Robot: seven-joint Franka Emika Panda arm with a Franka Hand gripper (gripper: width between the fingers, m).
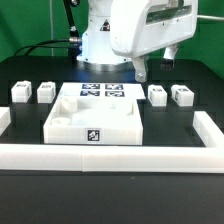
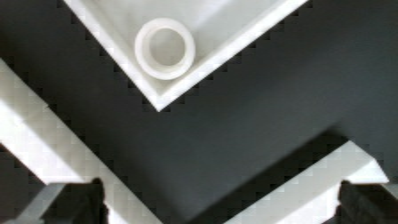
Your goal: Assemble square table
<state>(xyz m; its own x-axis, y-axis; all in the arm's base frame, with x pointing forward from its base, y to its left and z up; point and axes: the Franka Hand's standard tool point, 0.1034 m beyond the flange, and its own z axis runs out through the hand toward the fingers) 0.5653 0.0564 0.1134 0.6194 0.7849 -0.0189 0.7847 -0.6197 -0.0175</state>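
Note:
The white square table slab (image 1: 95,118) lies flat in the middle of the black table, raised rim up, with a black-and-white tag on its front edge. Two white block legs (image 1: 20,92) (image 1: 46,92) stand at the exterior view's left and two (image 1: 157,95) (image 1: 181,95) at its right. My gripper (image 1: 152,64) hangs open and empty above the front of the table, right of the slab and clear of every part. In the wrist view one slab corner (image 2: 214,60) with a round socket (image 2: 164,48) shows ahead of the gripper (image 2: 214,205), whose dark fingertips (image 2: 63,205) stand wide apart.
The marker board (image 1: 100,90) lies just behind the slab. The long low white border wall (image 1: 110,156) runs along the front and up both sides. Two white bands (image 2: 54,140) cross the wrist view in a V. The arm's white base stands at the back.

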